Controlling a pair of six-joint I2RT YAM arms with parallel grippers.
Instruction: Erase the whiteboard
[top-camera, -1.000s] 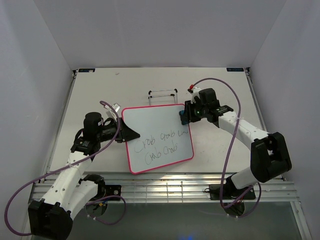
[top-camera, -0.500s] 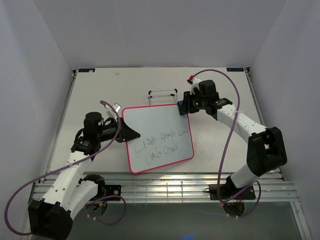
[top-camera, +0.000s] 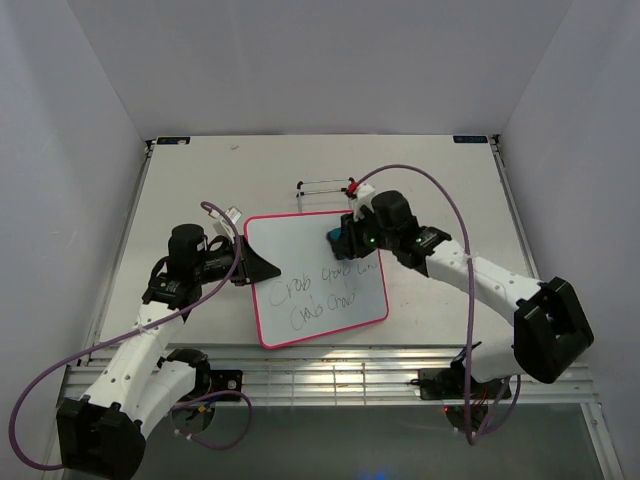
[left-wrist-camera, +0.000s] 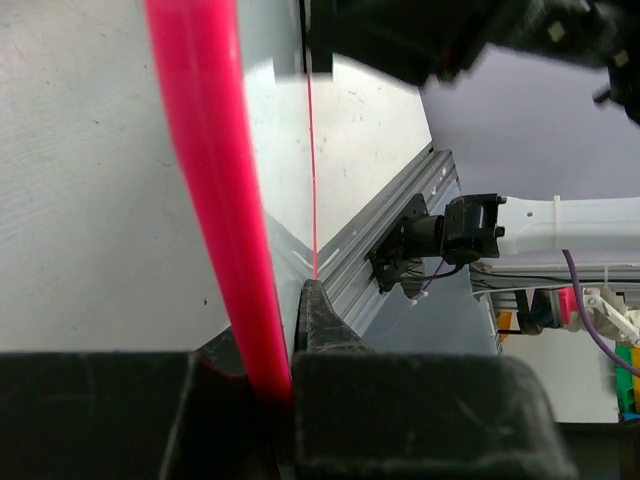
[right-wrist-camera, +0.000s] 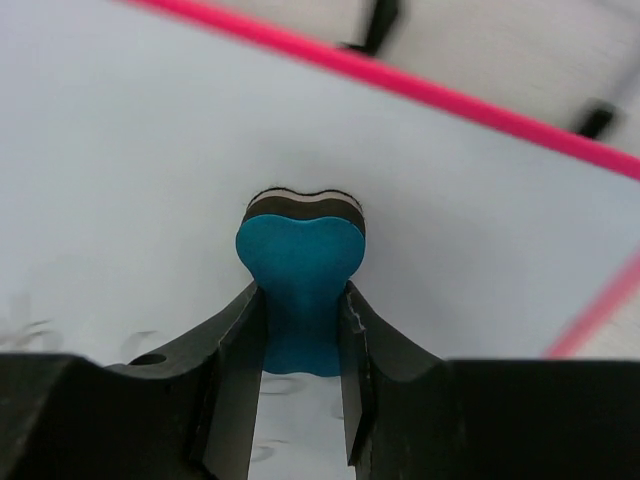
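Note:
The whiteboard is held up at a tilt over the table, pink-framed, with dark scribbles across its lower half. My left gripper is shut on its left edge; the left wrist view shows the pink frame pinched between the fingers of that gripper. My right gripper is shut on a blue eraser over the board's upper right part. In the right wrist view the eraser sits between the jaws of the right gripper with its dark felt end against the white face.
A thin black wire stand sits just beyond the board's far edge, also visible as the stand in the right wrist view. Metal rails run along the table's near edge. White walls enclose the table on three sides.
My right gripper, holding the eraser, has moved left from the board's upper right corner onto its white face. The left gripper and the board have stayed still.

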